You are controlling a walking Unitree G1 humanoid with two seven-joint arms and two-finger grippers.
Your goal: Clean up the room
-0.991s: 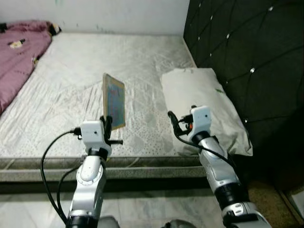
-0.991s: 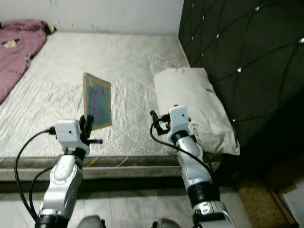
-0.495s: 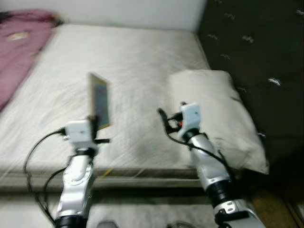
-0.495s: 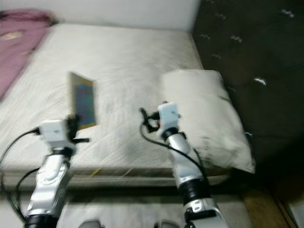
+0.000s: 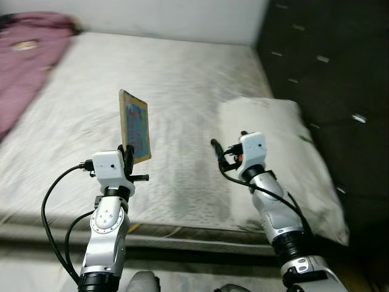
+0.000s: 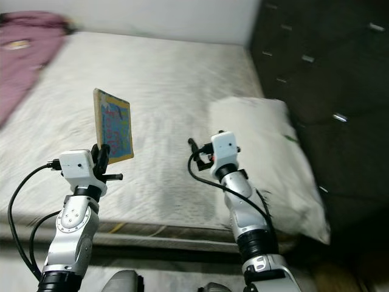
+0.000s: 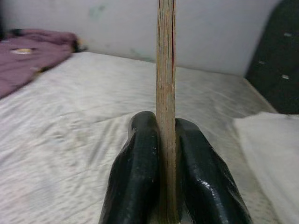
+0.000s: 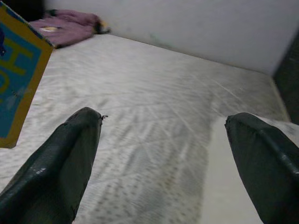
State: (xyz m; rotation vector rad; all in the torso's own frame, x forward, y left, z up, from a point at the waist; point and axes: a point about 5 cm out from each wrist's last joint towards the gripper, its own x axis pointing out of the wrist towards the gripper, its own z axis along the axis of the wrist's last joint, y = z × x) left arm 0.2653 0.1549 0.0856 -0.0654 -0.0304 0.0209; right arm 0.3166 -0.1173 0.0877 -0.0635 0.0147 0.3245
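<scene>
My left gripper (image 5: 129, 155) is shut on the lower edge of a thin book (image 5: 135, 125) with a yellow border and blue cover, held upright above the near part of the bed (image 5: 182, 79). In the left wrist view the book (image 7: 166, 93) stands edge-on between the two black fingers (image 7: 135, 177). My right gripper (image 5: 220, 152) is open with nothing between its fingers (image 8: 65, 158), raised over the mattress just left of a white pillow (image 5: 285, 146).
A purple blanket (image 5: 27, 58) is bunched at the bed's far left. A dark tufted headboard (image 5: 328, 61) runs along the right side. A pale wall (image 5: 152, 15) lies beyond the bed. The bed's front edge (image 5: 182, 234) is close below my arms.
The camera has moved closer to the bed and shifted sideways. The book stays upright in my left gripper; the right gripper stays open.
</scene>
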